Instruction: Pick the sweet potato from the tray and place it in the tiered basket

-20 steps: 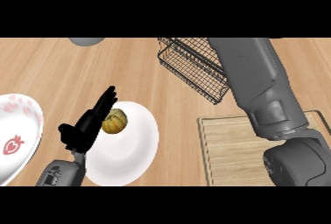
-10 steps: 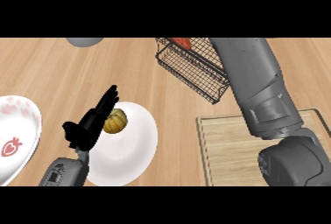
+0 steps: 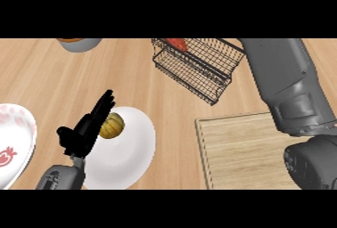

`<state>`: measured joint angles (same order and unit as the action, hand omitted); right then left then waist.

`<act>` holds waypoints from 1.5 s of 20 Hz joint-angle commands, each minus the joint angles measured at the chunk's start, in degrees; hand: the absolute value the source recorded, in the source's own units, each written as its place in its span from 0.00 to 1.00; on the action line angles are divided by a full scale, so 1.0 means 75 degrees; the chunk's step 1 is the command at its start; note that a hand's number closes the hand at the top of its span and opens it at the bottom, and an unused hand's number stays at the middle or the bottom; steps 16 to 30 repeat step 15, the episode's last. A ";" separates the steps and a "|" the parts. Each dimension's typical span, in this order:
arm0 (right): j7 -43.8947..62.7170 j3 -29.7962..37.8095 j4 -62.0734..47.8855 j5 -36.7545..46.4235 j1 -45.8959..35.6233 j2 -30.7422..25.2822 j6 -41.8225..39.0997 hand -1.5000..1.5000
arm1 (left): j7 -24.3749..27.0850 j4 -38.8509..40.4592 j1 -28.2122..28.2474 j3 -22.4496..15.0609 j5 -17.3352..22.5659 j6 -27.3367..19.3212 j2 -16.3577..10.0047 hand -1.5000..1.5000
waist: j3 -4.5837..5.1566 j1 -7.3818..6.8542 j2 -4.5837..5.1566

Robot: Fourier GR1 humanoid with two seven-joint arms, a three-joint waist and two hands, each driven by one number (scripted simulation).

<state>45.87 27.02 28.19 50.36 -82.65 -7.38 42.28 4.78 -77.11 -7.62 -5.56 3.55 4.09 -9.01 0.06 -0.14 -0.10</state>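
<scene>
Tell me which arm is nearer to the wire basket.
Right. The right forearm runs beside the wire basket; the left hand rests open at the white plate, far off.

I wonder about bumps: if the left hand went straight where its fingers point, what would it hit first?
Probably nothing: the left hand points over bare counter, between the bowl and the tiered basket, though depth is unclear.

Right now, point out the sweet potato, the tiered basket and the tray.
sweet potato [image 3: 176,43]: head view, its visible orange-red part at the basket's top.
tiered basket [image 3: 197,72]: head view, the wire side wall.
tray [image 3: 240,153]: head view, bare wood.
</scene>
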 commanded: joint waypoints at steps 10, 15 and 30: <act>0.0041 -0.0165 0.4106 -0.0194 0.2288 -0.0915 -0.0211 0.00 | -0.0032 -0.0358 0.0716 0.0250 0.0090 -0.0166 -0.0072 0.50 | -0.0020 0.0666 -0.0275; 0.0186 -0.0398 0.5920 -0.0715 0.3841 -0.0862 -0.1448 0.00 | -0.0049 -0.0352 0.0947 0.0418 0.0132 -0.0212 -0.0178 0.50 | -0.0020 0.0927 -0.0360; 0.0186 -0.0398 0.5920 -0.0715 0.3841 -0.0862 -0.1448 0.00 | -0.0049 -0.0352 0.0947 0.0418 0.0132 -0.0212 -0.0178 0.50 | -0.0020 0.0927 -0.0360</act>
